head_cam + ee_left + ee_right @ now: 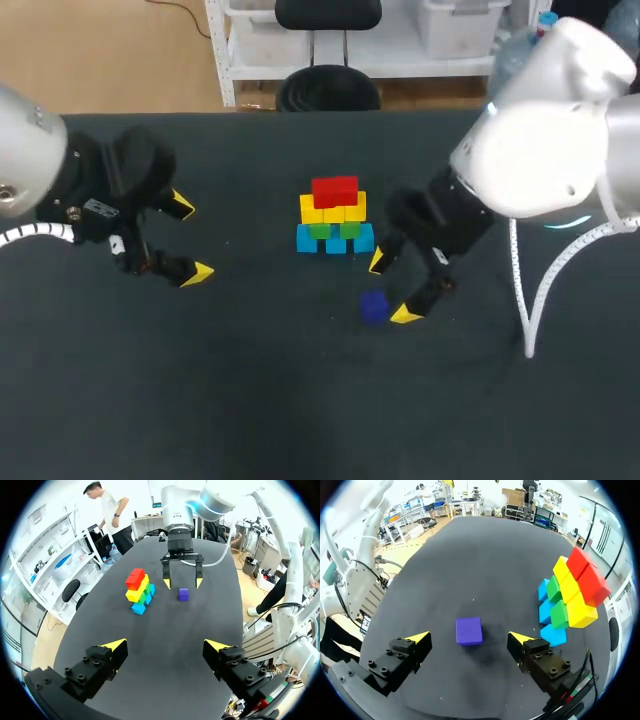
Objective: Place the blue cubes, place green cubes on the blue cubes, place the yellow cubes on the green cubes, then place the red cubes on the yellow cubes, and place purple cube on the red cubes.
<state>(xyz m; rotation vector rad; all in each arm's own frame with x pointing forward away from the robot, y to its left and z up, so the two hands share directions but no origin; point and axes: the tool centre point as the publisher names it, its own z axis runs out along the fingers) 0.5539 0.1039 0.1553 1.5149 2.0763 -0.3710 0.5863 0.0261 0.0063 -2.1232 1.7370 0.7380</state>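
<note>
Tower (334, 216) is nearly done: blue, green, yellow, then 2 red cubes (335, 190) around the tabletop's (250, 400) middle. The purple cube (469, 630) lies loose just nearside of it. The right gripper (391, 288) hangs spread wide around the cube without touching it. Next it probably has to drop, pinch and lift the cube onto the reds. The left gripper (191, 238) is spread and empty near the left edge.

— What is seen there?
— A table (250, 400) is seen, its top covered in plain black.
— And the table's far edge?
— It is seen running straight across.
</note>
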